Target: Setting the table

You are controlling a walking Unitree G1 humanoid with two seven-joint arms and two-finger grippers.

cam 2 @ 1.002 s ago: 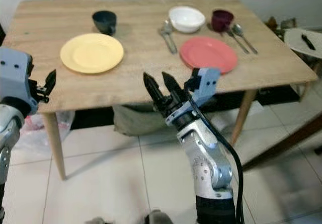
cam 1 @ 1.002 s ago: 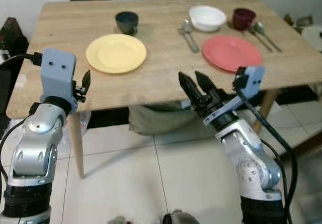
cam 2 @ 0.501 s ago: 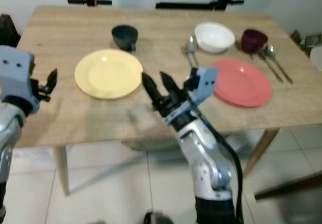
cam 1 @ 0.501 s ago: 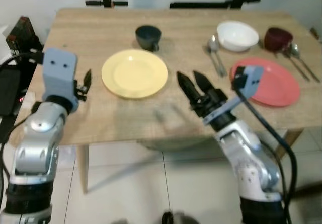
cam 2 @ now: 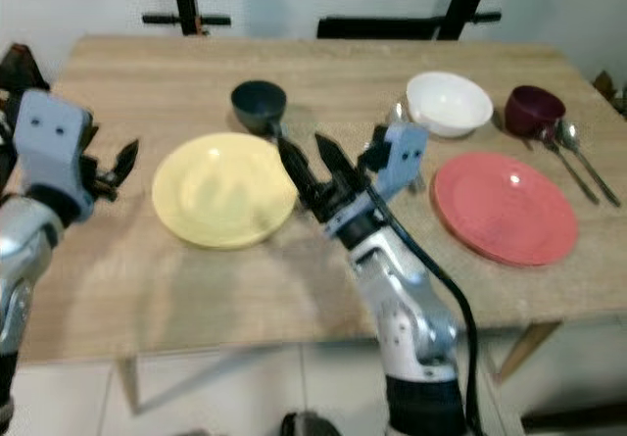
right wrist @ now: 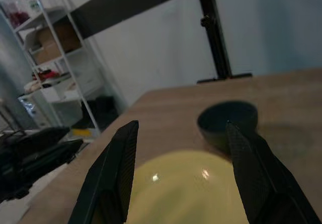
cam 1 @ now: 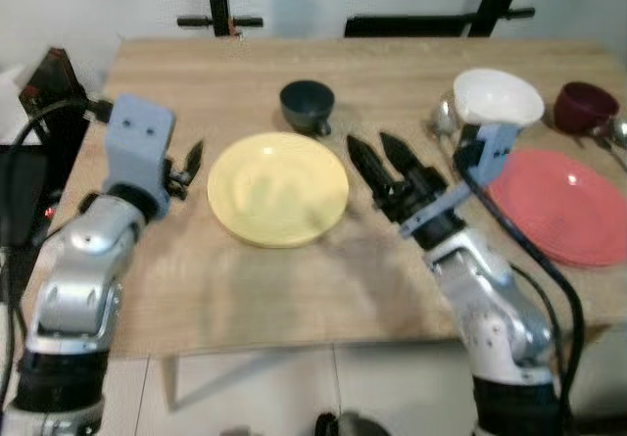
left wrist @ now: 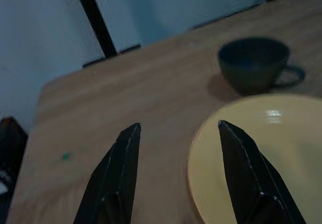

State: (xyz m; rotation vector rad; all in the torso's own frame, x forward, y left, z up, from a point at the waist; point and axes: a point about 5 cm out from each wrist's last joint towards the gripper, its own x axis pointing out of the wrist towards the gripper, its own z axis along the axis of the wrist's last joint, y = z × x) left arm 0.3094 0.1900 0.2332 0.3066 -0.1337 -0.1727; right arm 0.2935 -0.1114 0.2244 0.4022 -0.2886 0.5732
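- Table (cam 1: pixel 245 309) set with two places: a yellow plate (cam 1: pixel 278 188) sits at centre frame in the left eye view, a dark cup (cam 1: pixel 306 105) just behind it, a red plate (cam 1: pixel 563 207) at the right edge.
- Both grippers flank the yellow plate. The right gripper (cam 1: pixel 376 165) hovers just beside the plate's right rim, its fingers pointing toward the upper left of the frame, at the gap between plate and cup.
- The left gripper (cam 1: pixel 189 161) hangs just off the plate's left rim, fingers pointing forward past it.
- Both pairs of fingers stand spread apart and hold nothing; in the left wrist view the plate's edge lies between and below the two black fingers (left wrist: pixel 119 173).
- A white bowl (cam 1: pixel 497 97) and a maroon cup (cam 1: pixel 584 106) wait at upper right, with spoons (cam 2: pixel 571 142) near them beside the red plate.
- Judgement: the right gripper looks nearer the dark cup and the cutlery, so any reach that way likely falls to that arm, forearm raised and angled up across the table's front half.
- The left arm is bent, wrist level with the table's left side.
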